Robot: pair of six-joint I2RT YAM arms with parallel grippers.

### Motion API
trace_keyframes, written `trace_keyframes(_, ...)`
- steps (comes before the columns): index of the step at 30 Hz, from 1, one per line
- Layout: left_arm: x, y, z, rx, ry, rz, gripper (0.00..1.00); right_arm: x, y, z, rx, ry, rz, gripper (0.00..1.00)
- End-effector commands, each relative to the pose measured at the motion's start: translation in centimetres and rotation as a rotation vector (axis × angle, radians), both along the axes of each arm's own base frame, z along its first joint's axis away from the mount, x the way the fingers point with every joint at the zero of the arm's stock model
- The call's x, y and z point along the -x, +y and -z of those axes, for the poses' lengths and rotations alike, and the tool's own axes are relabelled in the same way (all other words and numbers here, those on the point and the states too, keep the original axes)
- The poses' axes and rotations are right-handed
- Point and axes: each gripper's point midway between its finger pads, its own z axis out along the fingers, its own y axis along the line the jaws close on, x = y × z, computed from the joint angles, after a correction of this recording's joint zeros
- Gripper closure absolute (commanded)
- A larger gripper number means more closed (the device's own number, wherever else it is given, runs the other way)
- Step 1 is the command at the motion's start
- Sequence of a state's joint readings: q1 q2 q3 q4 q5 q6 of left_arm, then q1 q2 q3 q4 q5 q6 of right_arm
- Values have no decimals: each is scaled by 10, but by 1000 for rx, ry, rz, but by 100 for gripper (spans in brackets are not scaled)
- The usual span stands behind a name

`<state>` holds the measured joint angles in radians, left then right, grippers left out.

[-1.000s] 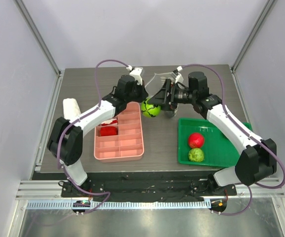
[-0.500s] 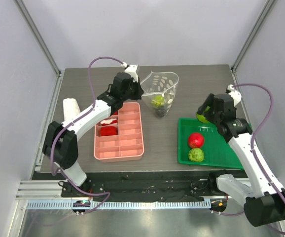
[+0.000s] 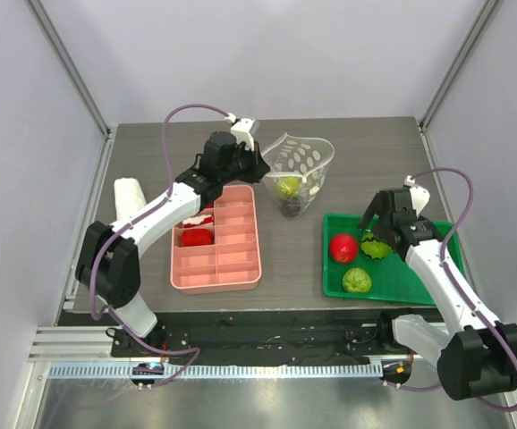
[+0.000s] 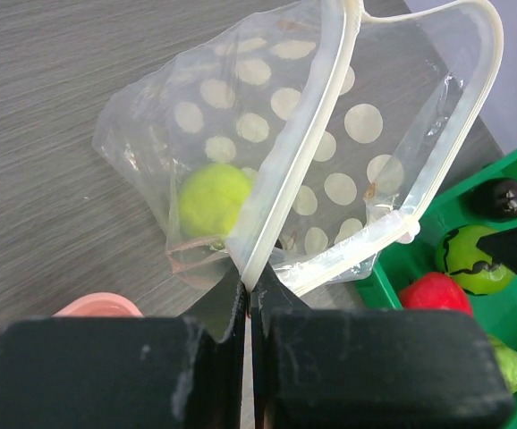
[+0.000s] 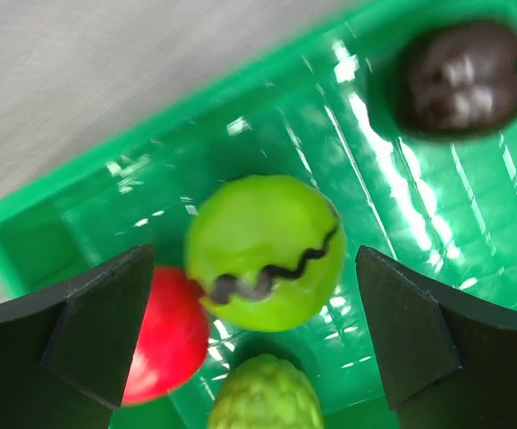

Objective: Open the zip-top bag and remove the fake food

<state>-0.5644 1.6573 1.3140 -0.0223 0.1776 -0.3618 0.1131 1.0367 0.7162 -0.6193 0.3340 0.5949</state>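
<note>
Looking at the bag [image 4: 241,107], is it empty yet? — Mia

No. One yellow-green fruit [image 4: 212,198] sits inside, low down. The bag is open and hangs over the table [image 3: 151,152]. — Tom

Who holds it? — Mia

The left fingers [image 4: 248,299] are pressed together on the bag's white rim. That is a thin bit to pinch. — Tom

And the others? — Mia

The right fingers [image 5: 254,259] are spread wide over the green tray [image 5: 402,197]. A green ball [image 4: 466,257] with a black squiggle lies between them. I think they are not touching it. The apple [image 3: 343,248] and the bumpy green one [image 3: 357,280] lie in the tray too, close by. — Tom

So what could go wrong? — Mia

I think the rim could slip out of the pinch. The bag is floppy, and the fruit pulls it down. If it drops, the mouth may fold shut. — Tom

What else? — Mia

The right fingers have to go into the bag next, I guess. If they bump the side, they could tug the bag loose. Or they could push the fruit deeper into the corner. — Tom

And the fruit? — Mia

It looks round and smooth. A bad grab could squirt it out, and it could roll across the table. — Tom

Anything by the tray? — Mia

Yes. The spread fingers stand close on both sides of the ball. If they swing sideways before they go up, they could knock it into the apple, or over the rim. — Tom
</note>
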Motion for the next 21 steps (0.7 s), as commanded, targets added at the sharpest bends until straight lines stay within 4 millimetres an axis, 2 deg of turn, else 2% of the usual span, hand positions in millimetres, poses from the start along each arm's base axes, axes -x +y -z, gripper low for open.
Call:
trace_keyframes(1, 2, -10, -21, 57, -57, 39, 100, -29, 6, -88, 101, -223, -82, 0)
trace_keyframes(2, 2, -11, -19, 57, -52, 42, 100, -34, 11, -109, 107, -263, -103, 0)
trace_keyframes(3, 3, -13, -17, 57, -48, 46, 100, -36, 24, -115, 114, -269, -150, 0)
trace_keyframes(4, 3, -14, -18, 58, -49, 47, 100, -39, 29, -122, 130, -275, -180, 0)
trace_keyframes(5, 3, -15, -18, 59, -48, 48, 100, -46, 38, -143, 125, -315, -209, 0)
trace_keyframes(7, 4, -17, -18, 62, -49, 53, 100, -56, 71, -156, 104, -352, -314, 1)
trace_keyframes(9, 6, -20, -18, 62, -51, 59, 100, -72, 102, -183, 46, -433, -390, 7)
trace_keyframes(10, 6, -21, -17, 60, -49, 59, 100, -79, 125, -179, 18, -419, -443, 18)
trace_keyframes(11, 6, -23, -17, 59, -49, 61, 100, -85, 145, -197, -38, -457, -489, 28)
trace_keyframes(12, 7, -24, -18, 63, -49, 61, 100, -90, 159, -205, -62, -478, -513, 57)
trace_keyframes(13, 7, -25, -18, 63, -47, 64, 100, -97, 180, -198, -77, -459, -548, 70)
trace_keyframes(14, 9, -28, -16, 61, -43, 70, 100, -101, 194, -208, -113, -481, -579, 78)
trace_keyframes(15, 9, -29, -16, 59, -45, 69, 100, -108, 206, -208, -128, -485, -600, 89)
trace_keyframes(16, 10, -30, -18, 61, -46, 70, 100, -112, 216, -204, -134, -468, -621, 94)
trace_keyframes(17, 12, -33, -17, 60, -46, 78, 100, -125, 227, -195, -135, -437, -635, 98)
trace_keyframes(19, 15, -34, -16, 57, -41, 81, 100, -130, 235, -185, -134, -402, -648, 98)
trace_keyframes(20, 17, -35, -19, 59, -46, 85, 100, -134, 239, -174, -131, -382, -651, 98)
trace_keyframes(21, 17, -35, -18, 57, -48, 84, 100, -140, 241, -174, -124, -401, -648, 98)
